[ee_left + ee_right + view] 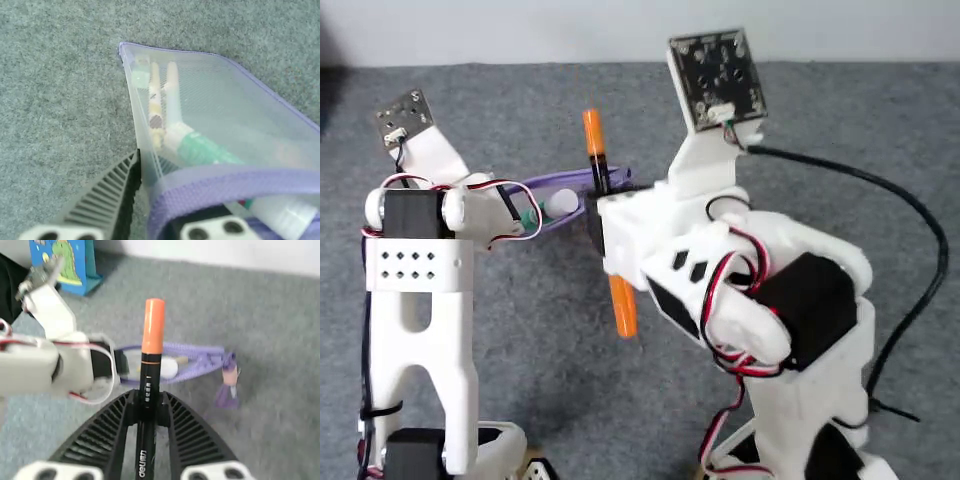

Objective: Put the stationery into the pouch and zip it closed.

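Right gripper point(148, 397) holds orange marker point(151, 340) at open pouch point(560, 188); left gripper point(150, 187) pinches the pouch wall.
Right fingers clamped on the marker's black barrel, orange cap sticking out past the tips, toward the pouch mouth. High view: marker crosses the pouch's end beside the right arm, both orange ends visible. Left fingers together on the mesh wall just under the purple rim, one outside, one inside. Pouch is held up over the grey desk point(820, 120), mouth open, unzipped. Inside it: thick white-capped green tube and pale pens point(155, 110) touching side by side. Zip pull point(229, 377) hangs at the pouch's end away from the left arm. Blue box point(70, 265) at the desk's back edge, well apart.
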